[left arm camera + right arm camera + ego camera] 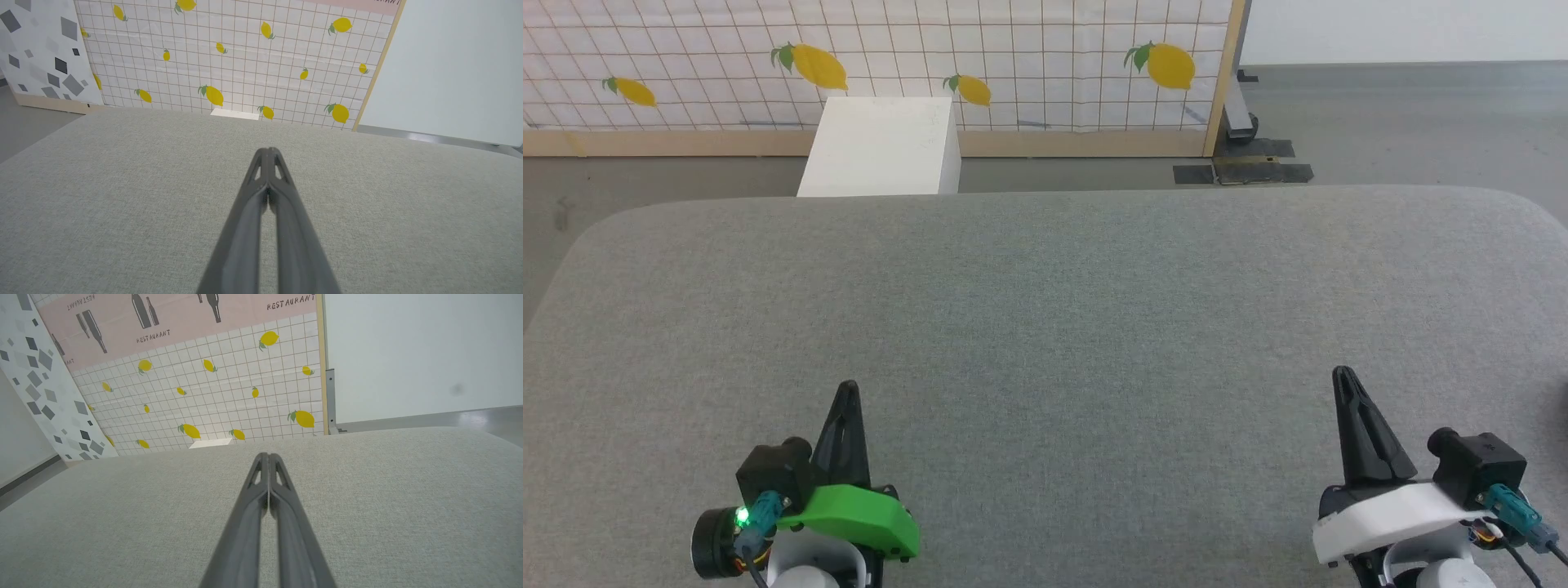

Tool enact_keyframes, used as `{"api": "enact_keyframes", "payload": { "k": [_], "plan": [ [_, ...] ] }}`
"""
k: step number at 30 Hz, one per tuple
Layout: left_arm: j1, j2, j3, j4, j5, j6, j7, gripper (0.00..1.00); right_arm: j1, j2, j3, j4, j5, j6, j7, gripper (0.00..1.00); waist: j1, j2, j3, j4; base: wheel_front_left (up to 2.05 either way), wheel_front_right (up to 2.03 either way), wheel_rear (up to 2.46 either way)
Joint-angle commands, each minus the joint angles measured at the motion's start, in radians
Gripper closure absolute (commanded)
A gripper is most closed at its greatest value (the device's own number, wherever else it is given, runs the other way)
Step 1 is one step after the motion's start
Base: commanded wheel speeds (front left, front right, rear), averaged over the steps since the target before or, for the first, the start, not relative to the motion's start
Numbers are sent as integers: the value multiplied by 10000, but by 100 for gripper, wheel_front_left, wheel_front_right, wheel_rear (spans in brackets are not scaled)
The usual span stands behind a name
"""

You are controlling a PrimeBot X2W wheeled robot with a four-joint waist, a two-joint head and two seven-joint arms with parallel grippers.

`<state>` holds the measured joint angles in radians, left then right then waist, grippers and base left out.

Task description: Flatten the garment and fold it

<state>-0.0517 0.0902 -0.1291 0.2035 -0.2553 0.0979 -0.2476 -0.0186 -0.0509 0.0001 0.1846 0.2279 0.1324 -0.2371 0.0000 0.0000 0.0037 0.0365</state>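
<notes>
The blue shorts are out of view. My left gripper rests low over the grey fabric surface at the lower left, its two dark fingers pressed together and holding nothing; its tips meet in the left wrist view. My right gripper sits at the lower right, likewise shut and holding nothing, tips touching in the right wrist view.
The grey padded surface has rounded far corners and a far edge. Beyond it stand a white box on the floor and a lemon-print grid panel. Grey floor lies at the back right.
</notes>
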Motion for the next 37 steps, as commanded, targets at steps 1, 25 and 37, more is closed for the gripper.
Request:
{"api": "enact_keyframes", "payload": {
  "k": [1, 25, 37],
  "plan": [
    [29, -22, 53, -84, 142, -46, 55, 100, 10, 0, 4, -72, -116, -1, 45, 100, 0, 0, 0, -5, 0, 0, 0],
    [127, -98, 300, -474, 624, -233, 539, 100, 45, 2, 3, -426, -548, -4, 510, 100, 0, 0, -8, -77, 0, 0, 0],
    [176, -136, 426, -673, 869, -327, 785, 100, 63, 2, 2, -607, -768, -6, 747, 100, 0, 0, -11, -113, 0, 0, 0]
  ]
}}
